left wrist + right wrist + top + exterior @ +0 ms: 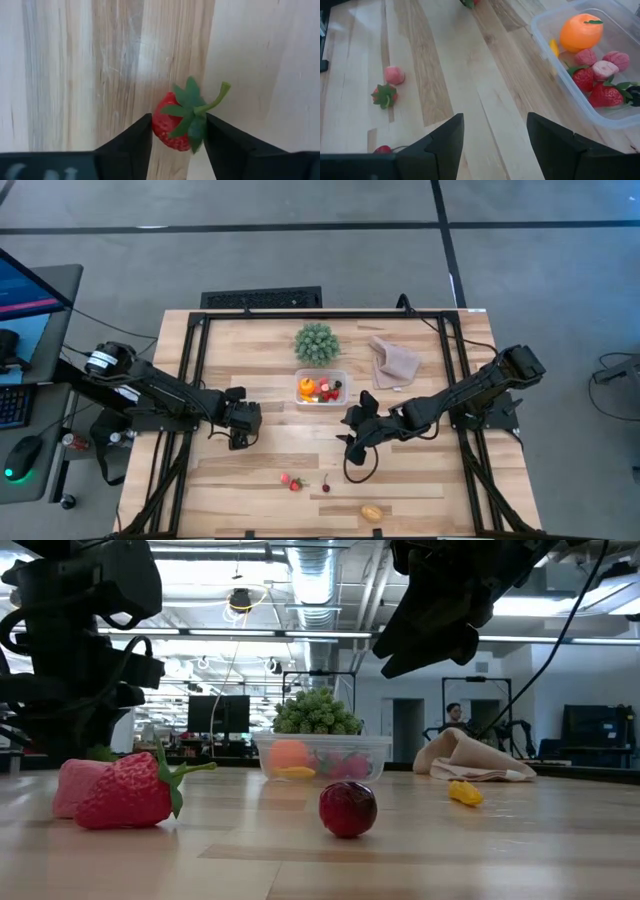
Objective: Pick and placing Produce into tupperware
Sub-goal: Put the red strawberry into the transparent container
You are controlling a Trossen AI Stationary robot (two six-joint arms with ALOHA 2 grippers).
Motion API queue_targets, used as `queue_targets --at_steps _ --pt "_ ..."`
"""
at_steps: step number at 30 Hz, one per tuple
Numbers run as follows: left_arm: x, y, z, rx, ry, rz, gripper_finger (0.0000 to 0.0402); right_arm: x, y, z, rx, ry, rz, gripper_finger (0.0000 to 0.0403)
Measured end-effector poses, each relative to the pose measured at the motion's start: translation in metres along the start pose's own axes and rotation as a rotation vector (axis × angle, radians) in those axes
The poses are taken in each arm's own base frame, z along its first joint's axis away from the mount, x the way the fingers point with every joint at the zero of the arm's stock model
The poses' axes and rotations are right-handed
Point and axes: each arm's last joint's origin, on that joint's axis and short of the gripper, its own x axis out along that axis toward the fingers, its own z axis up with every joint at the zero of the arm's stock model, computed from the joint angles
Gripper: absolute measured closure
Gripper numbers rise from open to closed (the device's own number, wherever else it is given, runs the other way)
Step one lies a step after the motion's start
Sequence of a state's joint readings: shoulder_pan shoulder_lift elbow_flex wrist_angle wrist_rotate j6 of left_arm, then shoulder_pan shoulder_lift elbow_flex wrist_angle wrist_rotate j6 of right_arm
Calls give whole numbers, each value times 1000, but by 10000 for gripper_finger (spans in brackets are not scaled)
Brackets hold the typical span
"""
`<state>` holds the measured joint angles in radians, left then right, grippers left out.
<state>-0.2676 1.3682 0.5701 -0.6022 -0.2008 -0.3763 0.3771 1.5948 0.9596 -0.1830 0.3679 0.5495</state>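
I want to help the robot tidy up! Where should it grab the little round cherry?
Probably its round red body, not the thin stem. The cherry sits by itself on the table, so a gripper could come straight down from above and close across the widest part. It is round and might roll, so the squeeze should be centred.

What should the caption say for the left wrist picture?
The left hand shut on a toy strawberry above the wooden table.

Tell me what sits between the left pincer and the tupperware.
Nothing: the high view shows bare table there. The left pincer grips a strawberry; the right pincer hovers open near the tupperware.
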Motion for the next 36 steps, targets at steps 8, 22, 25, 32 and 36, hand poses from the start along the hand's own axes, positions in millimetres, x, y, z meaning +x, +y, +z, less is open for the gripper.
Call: queue_targets --at_steps 8,22,25,32,36 --pt "0 0 1 19 -10 0 245 0 -1 0 -2 6 -5 194" --pt "-14 -4 26 -3 -164 21 254 1 -3 -1 -3 16 -15 194" --pt "-20 -5 34 8 -195 25 254 1 -3 -1 5 19 -17 194" --pt "-43 0 63 13 -317 49 255 0 -1 -3 14 25 -14 194" --pt "-58 6 79 25 -373 52 254 -2 2 -6 29 39 -13 194"
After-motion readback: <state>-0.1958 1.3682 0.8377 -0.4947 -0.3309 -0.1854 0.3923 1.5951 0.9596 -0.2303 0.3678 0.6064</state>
